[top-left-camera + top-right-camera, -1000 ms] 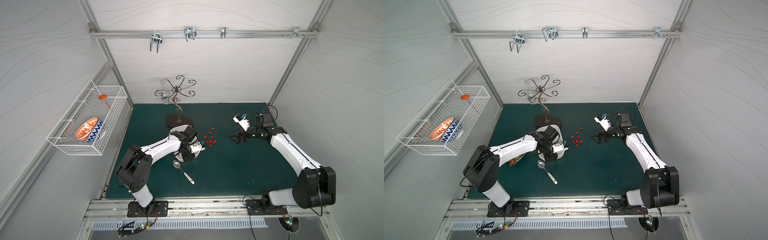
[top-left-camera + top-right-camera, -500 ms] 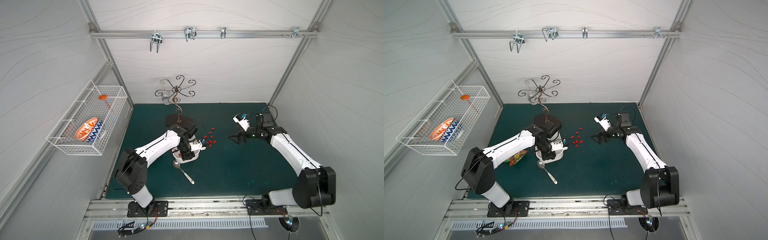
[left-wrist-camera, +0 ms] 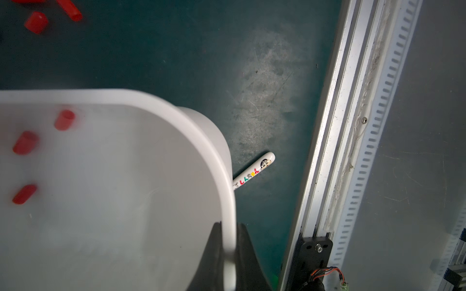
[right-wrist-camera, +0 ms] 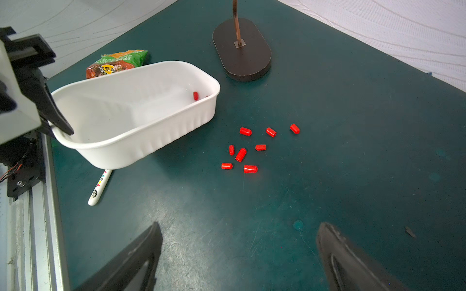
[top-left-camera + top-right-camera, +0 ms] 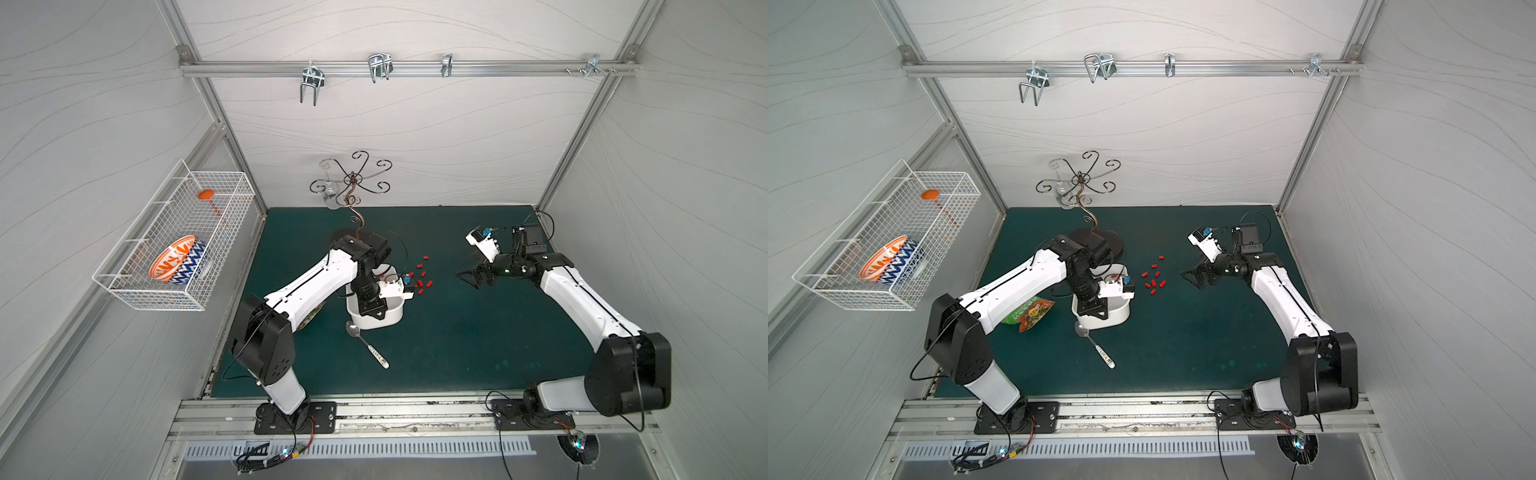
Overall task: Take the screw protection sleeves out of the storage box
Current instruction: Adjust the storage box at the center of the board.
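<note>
Left gripper [image 3: 229,226]: its fingers are pinching the rim of the storage box [image 3: 201,131], one finger inside the wall and one outside, pressed close together on it
Left gripper, place: it is sitting at the lower end of the box, just left of centre in both top views [image 5: 371,309]
Storage box, place: it is lying left of centre on the green mat [image 5: 457,353] in a top view, between the dark stand base [image 4: 242,50] above it and the spoon [image 5: 365,343] below it
Storage box, attitude: in the right wrist view the gripped end appears to be riding clear of the mat, overhanging the spoon handle
Screw protection sleeves, in the box: three [image 3: 25,142] are showing blurred on the box floor, away from the gripped end
Screw protection sleeves, on the mat: eight [image 4: 240,154] are lying loosely scattered just right of the box, near the centre of a top view [image 5: 419,282]
Right gripper [image 4: 239,224]: its fingers are standing spread wide, holding nothing, right of the scattered sleeves [image 5: 471,276] and apart from them
Snack packet [image 5: 1030,313]: it is lying left of the box, partly under the left arm
</note>
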### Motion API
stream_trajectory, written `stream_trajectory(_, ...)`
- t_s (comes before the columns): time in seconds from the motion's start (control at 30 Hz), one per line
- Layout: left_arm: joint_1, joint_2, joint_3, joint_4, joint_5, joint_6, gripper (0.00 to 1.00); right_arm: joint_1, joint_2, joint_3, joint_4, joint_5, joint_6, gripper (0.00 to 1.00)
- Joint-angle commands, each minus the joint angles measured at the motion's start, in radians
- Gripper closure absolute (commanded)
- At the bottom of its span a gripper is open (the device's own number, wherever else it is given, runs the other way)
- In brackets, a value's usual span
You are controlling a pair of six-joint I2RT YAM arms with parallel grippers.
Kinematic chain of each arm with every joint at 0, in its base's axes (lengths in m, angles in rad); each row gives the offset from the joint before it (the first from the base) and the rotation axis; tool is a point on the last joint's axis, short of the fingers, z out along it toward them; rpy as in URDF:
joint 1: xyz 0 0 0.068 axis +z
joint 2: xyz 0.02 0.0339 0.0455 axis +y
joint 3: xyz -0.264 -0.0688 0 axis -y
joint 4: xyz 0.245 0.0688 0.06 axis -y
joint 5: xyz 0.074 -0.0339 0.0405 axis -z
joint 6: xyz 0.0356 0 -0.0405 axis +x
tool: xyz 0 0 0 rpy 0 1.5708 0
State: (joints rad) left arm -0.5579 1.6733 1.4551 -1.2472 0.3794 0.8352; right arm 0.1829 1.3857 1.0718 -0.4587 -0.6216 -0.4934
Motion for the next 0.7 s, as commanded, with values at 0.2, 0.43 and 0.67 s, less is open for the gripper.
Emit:
stream_trajectory(0.2, 0.004, -0.006, -0.139, 0.195, -0.022, 0.025, 1.00, 0.001, 0.015, -0.008, -0.003, -0.018, 0.010, 0.01)
stream_trajectory(0.43, -0.010, 0.019, -0.235, 0.353, -0.045, 0.017, 1.00, 0.008, 0.019, -0.007, -0.003, -0.007, 0.007, 0.01)
stream_trajectory(0.67, -0.013, 0.048, -0.266, 0.387, -0.057, 0.012, 0.90, 0.012, 0.018, -0.007, -0.003, -0.008, 0.008, 0.01)
